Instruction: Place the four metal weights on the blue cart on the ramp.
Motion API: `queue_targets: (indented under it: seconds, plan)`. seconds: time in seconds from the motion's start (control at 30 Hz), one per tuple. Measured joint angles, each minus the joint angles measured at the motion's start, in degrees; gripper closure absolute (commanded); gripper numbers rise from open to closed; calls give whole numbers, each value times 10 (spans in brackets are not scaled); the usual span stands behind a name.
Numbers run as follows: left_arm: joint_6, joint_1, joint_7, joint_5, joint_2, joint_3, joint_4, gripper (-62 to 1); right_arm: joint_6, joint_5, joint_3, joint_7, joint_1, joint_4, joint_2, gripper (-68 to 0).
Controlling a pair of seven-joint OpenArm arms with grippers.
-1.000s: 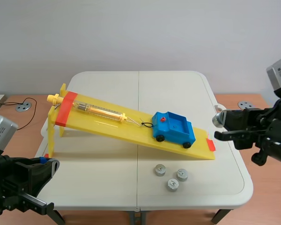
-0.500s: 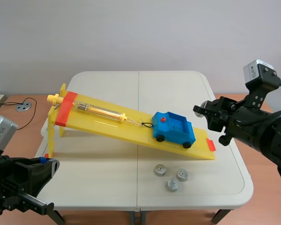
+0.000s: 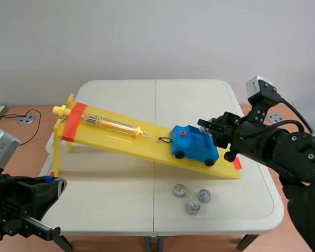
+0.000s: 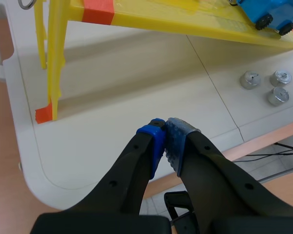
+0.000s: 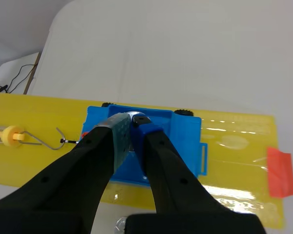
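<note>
A metal weight point(image 5: 129, 116) is pinched between the right fingers point(image 5: 158, 151), directly over the bed of the blue cart point(image 3: 191, 148), which is parked low on the yellow ramp point(image 3: 121, 137) at centre right of the scene view. Three more weights point(image 3: 179, 190) are seen on the table point(image 3: 115, 199) at lower centre right. The left fingers point(image 4: 147, 148) are pressed together, empty, at lower left.

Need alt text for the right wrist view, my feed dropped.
The right arm's jaws, shut on a small round metal weight, hang over the bed of the blue plastic cart. The cart sits on the yellow plastic ramp, a thin wire hook at one end of it.
</note>
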Motion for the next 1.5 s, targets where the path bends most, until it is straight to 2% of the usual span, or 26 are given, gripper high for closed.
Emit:
queue_targets:
  seconds: [0.23,0.5,0.83,1.03,1.2,1.27,1.43,1.5]
  plan:
    - [0,0,0,0,0,0,0,-25,-1,-3,-8,0,7,-13,-17,-6]
    - [0,0,0,0,0,0,0,-25,-34,-14,-8,3,7,-14,-20,-6]
    - [0,0,0,0,0,0,0,-25,-34,-13,-8,10,52,-93,-21,-6]
    - [0,0,0,0,0,0,0,-25,-35,-15,-8,13,63,-103,-21,-9]
    - [0,0,0,0,0,0,0,-25,-33,-20,-8,14,63,-103,-21,-165]
    - [0,0,0,0,0,0,0,-25,-24,-22,-8,16,63,-103,-21,-209]
    - [0,0,0,0,0,0,0,-25,17,-28,-7,16,63,-103,-21,-291]
    - [0,0,0,0,0,0,0,-25,40,-29,-2,16,63,-102,-21,-298]
